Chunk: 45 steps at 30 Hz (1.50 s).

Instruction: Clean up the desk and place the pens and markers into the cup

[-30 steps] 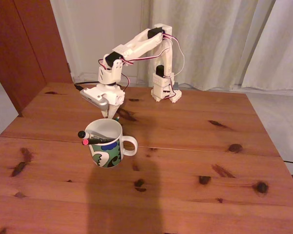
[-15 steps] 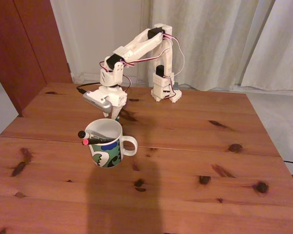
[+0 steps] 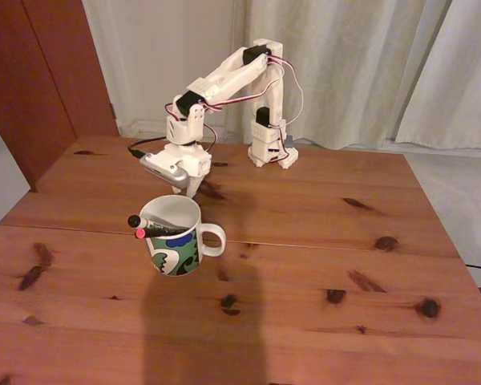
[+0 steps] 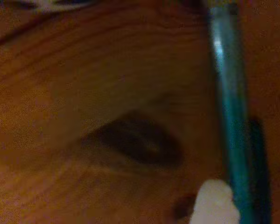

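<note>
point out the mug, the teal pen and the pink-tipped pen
mug (image 3: 176,255): fixed view, on its patterned lower wall.
teal pen (image 4: 228,116): wrist view, on the middle of its barrel.
pink-tipped pen (image 3: 139,233): fixed view, on the pink end sticking out past the mug's rim.

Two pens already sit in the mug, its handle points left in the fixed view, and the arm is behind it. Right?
Not quite. In the fixed view the mug has its handle on the right, not the left. The two pens do lie across its mouth, and the gripper hangs just behind the rim.
</note>
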### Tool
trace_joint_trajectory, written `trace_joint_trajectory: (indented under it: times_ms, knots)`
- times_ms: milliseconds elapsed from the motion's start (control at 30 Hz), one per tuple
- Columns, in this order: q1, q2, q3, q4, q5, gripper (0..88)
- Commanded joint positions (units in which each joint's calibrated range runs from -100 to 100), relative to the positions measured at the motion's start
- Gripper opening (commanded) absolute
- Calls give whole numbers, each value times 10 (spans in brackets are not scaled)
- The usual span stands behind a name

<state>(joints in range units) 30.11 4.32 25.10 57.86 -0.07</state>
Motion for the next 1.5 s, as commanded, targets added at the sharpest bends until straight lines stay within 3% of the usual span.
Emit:
trace_joint_trajectory:
  times_ms: [0, 1467]
  knots:
    - [-9, -11, -3, -10, 3, 130]
    - [-10, 52, -7, -65, 20, 123]
